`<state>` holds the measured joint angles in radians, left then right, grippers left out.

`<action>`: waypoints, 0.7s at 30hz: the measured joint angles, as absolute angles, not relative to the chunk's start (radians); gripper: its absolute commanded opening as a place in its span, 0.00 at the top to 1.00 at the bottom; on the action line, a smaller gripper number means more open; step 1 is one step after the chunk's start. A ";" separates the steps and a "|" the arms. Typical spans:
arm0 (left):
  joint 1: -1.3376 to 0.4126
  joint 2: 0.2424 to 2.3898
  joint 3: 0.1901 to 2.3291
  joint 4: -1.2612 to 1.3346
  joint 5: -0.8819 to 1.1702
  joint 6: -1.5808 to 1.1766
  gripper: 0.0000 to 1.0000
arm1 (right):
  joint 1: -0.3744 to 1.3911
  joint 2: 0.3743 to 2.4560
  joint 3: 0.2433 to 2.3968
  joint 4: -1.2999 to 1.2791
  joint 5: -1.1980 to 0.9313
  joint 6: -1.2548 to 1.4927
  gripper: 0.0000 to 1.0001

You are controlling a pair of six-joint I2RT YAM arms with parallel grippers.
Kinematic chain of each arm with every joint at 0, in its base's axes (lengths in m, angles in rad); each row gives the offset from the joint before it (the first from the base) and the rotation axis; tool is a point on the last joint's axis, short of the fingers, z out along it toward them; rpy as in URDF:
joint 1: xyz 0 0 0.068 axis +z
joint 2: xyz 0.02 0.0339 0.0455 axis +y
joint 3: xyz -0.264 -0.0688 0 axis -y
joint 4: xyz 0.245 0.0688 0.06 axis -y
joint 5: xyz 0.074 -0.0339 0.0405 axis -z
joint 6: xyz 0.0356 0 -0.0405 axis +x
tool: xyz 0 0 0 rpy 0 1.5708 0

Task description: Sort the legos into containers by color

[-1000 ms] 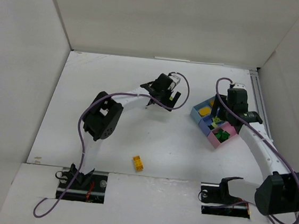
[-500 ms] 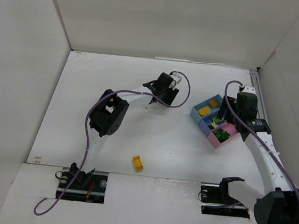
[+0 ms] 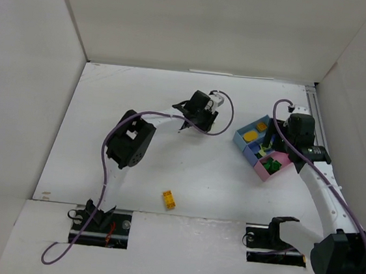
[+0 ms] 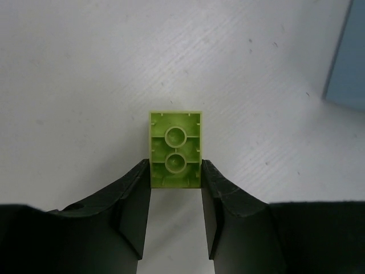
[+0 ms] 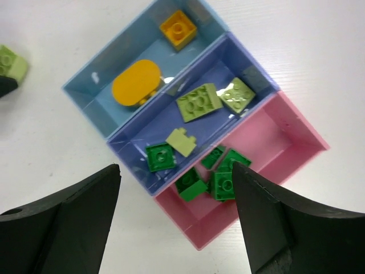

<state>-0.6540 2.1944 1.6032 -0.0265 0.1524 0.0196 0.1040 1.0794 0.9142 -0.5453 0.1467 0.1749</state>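
My left gripper (image 4: 175, 169) is shut on a lime-green lego (image 4: 175, 148), pinching its near end just over the white table; in the top view this gripper (image 3: 200, 114) sits at the middle back. The containers stand in a joined row: the light blue bin (image 5: 165, 54) holds an orange brick (image 5: 178, 28) and an orange oval piece (image 5: 136, 81). The darker blue bin (image 5: 211, 71) holds lime bricks (image 5: 198, 103) and one dark green brick (image 5: 160, 157). The pink bin (image 5: 279, 131) holds several dark green bricks (image 5: 222, 180). My right gripper (image 5: 177, 171) hangs open above the bins, empty.
One orange-yellow brick (image 3: 169, 200) lies alone near the front edge of the table, between the two arm bases. A corner of the light blue bin (image 4: 348, 68) shows at the right of the left wrist view. White walls enclose the table on three sides.
My left gripper has closed onto the lime-green lego. The right wrist has shifted a little to the right over the bins and stays open.
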 measured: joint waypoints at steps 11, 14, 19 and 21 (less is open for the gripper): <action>-0.659 1.778 1.303 0.074 0.385 0.016 0.80 | 0.093 1.142 0.914 -0.435 -0.383 0.164 0.16; -0.689 1.682 1.265 0.108 0.399 0.015 0.80 | 0.099 1.181 0.914 -0.392 -0.528 0.189 0.16; -0.760 1.648 1.250 0.130 0.400 0.015 0.80 | 0.120 1.192 0.919 -0.371 -0.632 0.228 0.15; -0.777 1.648 1.240 0.128 0.398 0.015 0.80 | 0.124 1.189 0.923 -0.345 -0.656 0.253 0.15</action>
<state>-0.7773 1.6478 1.2400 0.1284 0.3981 0.0151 0.1238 1.1889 0.9230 -0.3447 -0.6556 0.2531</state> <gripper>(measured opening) 0.330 0.846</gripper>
